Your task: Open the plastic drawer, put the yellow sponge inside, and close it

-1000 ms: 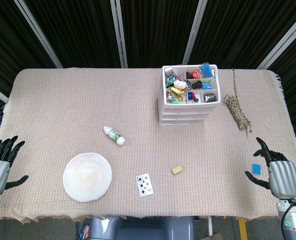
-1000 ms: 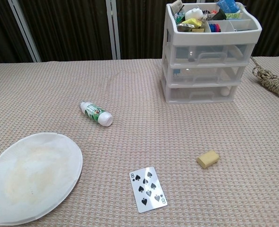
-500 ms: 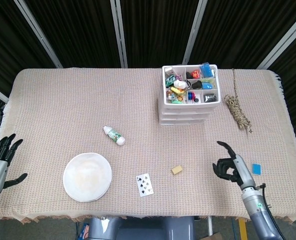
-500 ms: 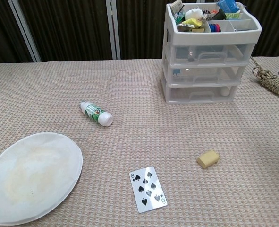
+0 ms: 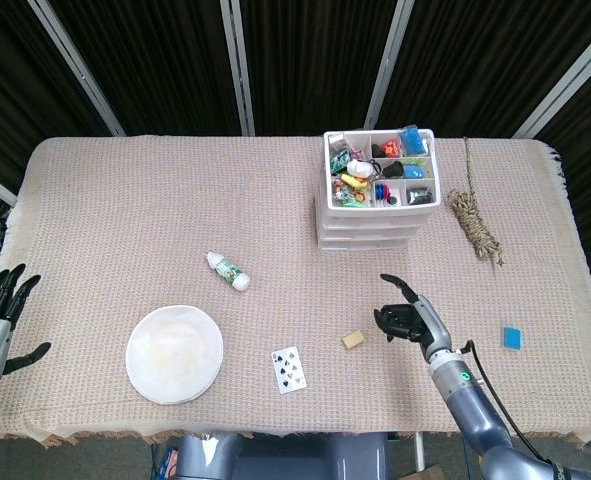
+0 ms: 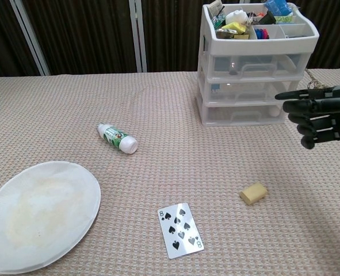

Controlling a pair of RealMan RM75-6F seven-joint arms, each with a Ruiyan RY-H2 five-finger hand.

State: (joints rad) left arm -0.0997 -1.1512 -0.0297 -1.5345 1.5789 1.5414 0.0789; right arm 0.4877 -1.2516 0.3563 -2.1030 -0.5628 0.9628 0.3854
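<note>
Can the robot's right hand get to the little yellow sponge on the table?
Probably yes. The right hand hovers empty beside the small yellow sponge, and only bare tablecloth lies between them.

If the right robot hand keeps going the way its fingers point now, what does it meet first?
Probably the yellow sponge: the right robot hand points left and hovers just right of it. Height is unclear, so it may pass over.
</note>
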